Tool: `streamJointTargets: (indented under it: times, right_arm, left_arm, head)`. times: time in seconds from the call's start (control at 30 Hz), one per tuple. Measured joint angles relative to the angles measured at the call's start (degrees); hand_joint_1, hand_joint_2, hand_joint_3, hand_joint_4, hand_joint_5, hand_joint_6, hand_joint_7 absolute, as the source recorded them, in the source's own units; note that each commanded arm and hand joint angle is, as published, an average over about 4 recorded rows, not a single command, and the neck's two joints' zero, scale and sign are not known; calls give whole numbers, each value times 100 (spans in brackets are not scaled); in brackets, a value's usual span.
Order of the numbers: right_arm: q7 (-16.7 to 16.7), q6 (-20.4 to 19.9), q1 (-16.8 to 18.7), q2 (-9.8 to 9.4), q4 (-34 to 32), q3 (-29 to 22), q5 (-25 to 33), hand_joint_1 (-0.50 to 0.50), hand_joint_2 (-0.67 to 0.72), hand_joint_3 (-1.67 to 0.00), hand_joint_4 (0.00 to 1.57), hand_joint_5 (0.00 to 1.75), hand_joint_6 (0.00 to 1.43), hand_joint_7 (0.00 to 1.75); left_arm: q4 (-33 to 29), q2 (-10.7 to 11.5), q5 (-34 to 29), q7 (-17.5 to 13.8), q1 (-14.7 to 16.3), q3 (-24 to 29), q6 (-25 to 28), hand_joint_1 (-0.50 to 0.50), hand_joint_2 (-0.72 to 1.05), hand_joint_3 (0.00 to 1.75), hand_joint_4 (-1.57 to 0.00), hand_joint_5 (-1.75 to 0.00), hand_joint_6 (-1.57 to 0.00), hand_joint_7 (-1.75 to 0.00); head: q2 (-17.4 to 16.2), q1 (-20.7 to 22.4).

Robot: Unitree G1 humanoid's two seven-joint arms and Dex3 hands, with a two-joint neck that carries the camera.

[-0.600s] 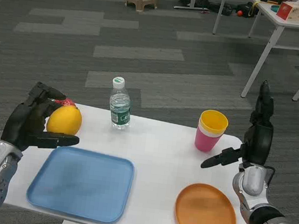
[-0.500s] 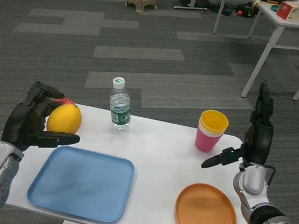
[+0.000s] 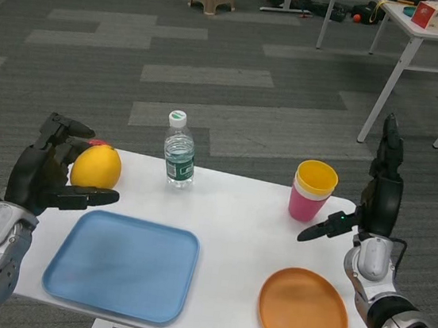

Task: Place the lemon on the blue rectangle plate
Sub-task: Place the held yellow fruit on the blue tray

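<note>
Lemon [image 3: 96,166] sat cupped in my left hand [image 3: 44,174] beside the plate [image 3: 123,265], right hand [image 3: 373,209] spread idle; loose grip, I judged, risked a drop short.

On the table: 1 lemon [image 3: 96,166], 1 blue rect. plate [image 3: 123,265] at 7 o'clock, 1 orange round plate [image 3: 302,313] at 5 o'clock, 1 water bottle [image 3: 178,152], 3 stacked cups, yellow [image 3: 316,178] in white in pink [image 3: 305,205]. 2 hands: left [image 3: 43,176], right [image 3: 374,209].

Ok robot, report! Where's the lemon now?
Left hand holds lemon, beside blue plate. Right hand open, waiting. Nothing on plate.
</note>
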Motion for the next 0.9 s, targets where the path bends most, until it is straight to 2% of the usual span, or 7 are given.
streamJointTargets:
  times: [0.27, 0.53, 0.73, 0.9]
  right_arm:
    - [0, 3, 0, 0, 2, 16, 0, -46, 53, 0, 0, 0, 0, 0]
    - [0, 7, -4, 4, 6, 17, 2, -46, 53, 0, 0, 0, 0, 0]
    - [0, 14, -14, 7, 9, 32, 13, -46, 53, 0, 0, 0, 0, 0]
    - [0, 22, -22, 9, 7, 56, 22, -46, 53, 0, 0, 0, 0, 0]
  left_arm:
    - [66, 1, -2, 5, -6, -110, -65, 50, 52, 9, -6, -175, 0, -168]
    - [449, -38, -5, 8, -42, -868, -141, 50, 52, 9, -6, -175, 0, -171]
    - [978, -122, 1, 32, -149, -1549, -182, 50, 43, 9, -4, -175, 0, -168]
    - [1705, -364, 118, 254, -290, -1792, -190, 50, 43, 9, 0, -175, 0, -168]
  head:
    - [-25, 20]
    - [-69, 62]
    - [-87, 95]
    - [-68, 67]
